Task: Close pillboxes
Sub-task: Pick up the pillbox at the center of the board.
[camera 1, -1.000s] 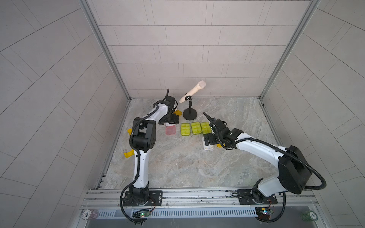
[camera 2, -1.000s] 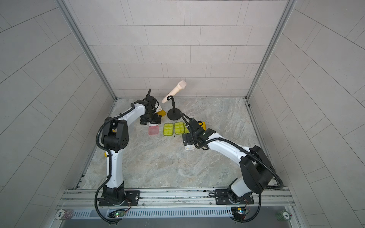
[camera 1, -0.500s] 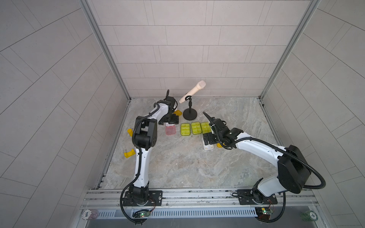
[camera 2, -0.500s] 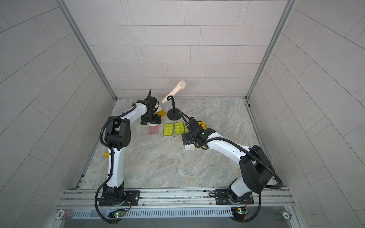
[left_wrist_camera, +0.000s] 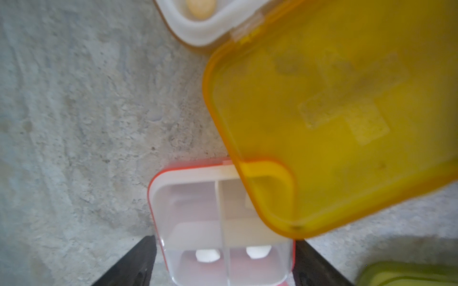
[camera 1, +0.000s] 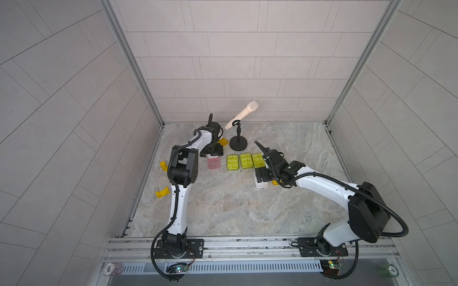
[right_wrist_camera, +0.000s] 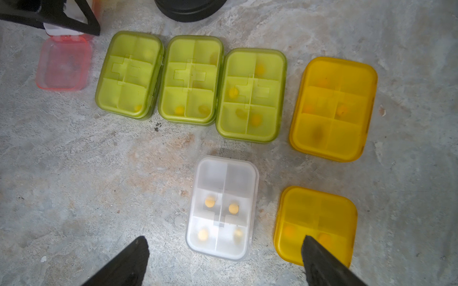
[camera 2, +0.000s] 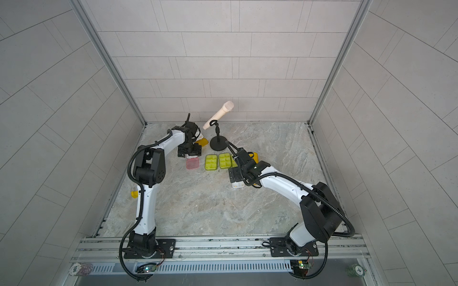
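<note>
Left claw (left_wrist_camera: 223, 240) astride edges of pink pillbox (left_wrist_camera: 188, 205)

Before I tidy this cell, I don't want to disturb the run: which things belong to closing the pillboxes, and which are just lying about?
Job: lime green pillboxes; open pink pillbox; open orange-yellow pillbox; closed orange-yellow pillboxes; clear pillbox.
Lying about: microphone on its stand; small yellow items by the side wall; chip stacks.
</note>
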{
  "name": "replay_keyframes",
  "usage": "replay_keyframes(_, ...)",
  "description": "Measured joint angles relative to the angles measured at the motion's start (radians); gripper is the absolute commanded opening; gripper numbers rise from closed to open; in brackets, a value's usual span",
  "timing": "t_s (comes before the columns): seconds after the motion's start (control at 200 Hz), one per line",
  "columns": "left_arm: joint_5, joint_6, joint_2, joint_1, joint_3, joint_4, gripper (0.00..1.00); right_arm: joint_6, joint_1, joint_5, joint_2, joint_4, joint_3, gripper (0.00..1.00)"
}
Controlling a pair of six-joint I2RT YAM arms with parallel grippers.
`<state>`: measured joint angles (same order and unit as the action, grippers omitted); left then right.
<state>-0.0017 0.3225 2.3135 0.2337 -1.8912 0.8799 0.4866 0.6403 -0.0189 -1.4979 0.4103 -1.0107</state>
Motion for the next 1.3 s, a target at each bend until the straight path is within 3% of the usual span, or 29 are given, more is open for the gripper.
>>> replay_keyframes(0.5, -0.003, 0.035, -0.087, -0.002, 0.163, -0.132, 0.76, 0.008, 0.0, 0.012, 0.052, 0.001, 0.016, 0.93)
replay_keyframes(0.861, -0.011, 0.055, -0.136, -0.002, 0.245, -0.173, 0.75, 0.02, 0.0, 0.022, 0.083, -0.001, 0.057, 0.91)
replay_keyframes(1.081, -0.026, 0.102, -0.248, -0.002, 0.396, -0.194, 0.75, 0.023, 0.001, 0.033, 0.084, -0.004, 0.06, 0.91)
replay_keyframes(1.301, -0.034, 0.173, -0.458, 0.008, 0.634, -0.244, 0.75, 0.023, 0.008, 0.043, 0.084, -0.018, 0.06, 0.9)
